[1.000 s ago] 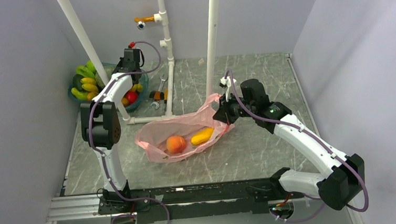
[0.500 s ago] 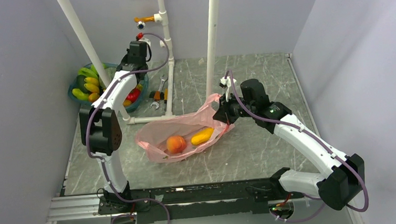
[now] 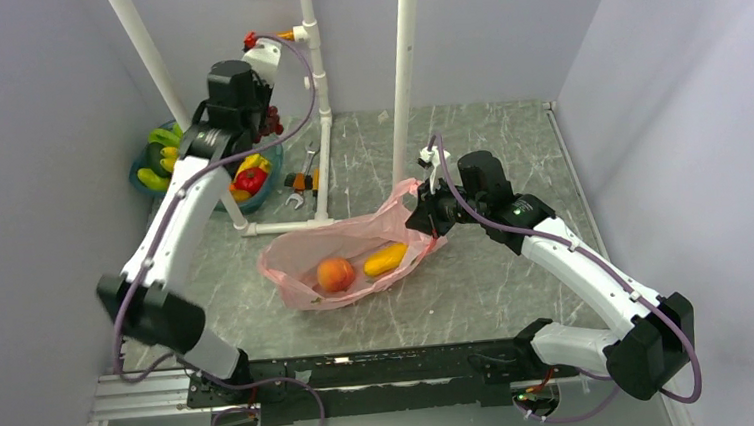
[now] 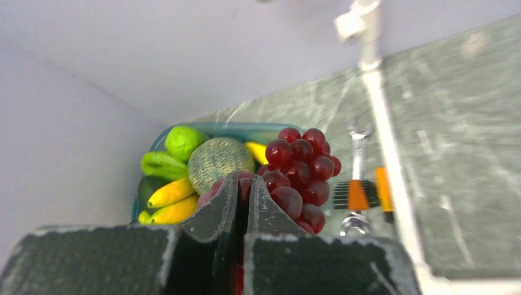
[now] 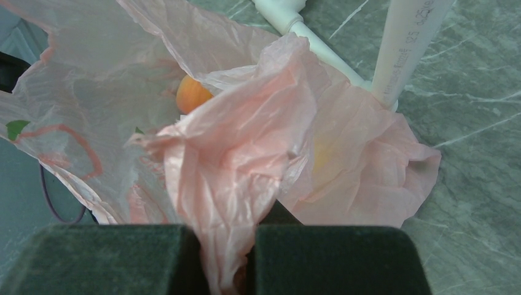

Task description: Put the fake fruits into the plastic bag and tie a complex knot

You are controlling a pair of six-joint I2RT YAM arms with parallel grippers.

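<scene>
Thin, crumpled translucent pink plastic bag (image 3: 340, 238) lying open on the grey marbled table (image 3: 479, 296), a round peach-orange fruit (image 3: 334, 274) and a yellow fruit (image 3: 385, 260) inside, its edge pinched in the closed right end effector (image 5: 226, 238), while the left end effector (image 4: 244, 182) clamps a glossy dark-red grape bunch (image 4: 301, 166) by a teal plastic basin (image 4: 246, 128).

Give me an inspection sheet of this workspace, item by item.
Surface: grey marbled table, no spills seen.
Job's things: pink plastic bag lying open and untied, peach and yellow fruit inside; grape bunch held above the teal basin; other fruits in the basin.
Clutter: wrench and orange tool near the basin.
Hands: left hand shut on grape bunch; right hand shut on bag edge.
Cables: purple cables along both arms, nothing snagged seen.
Surroundings: white pipes, plain walls.
</scene>
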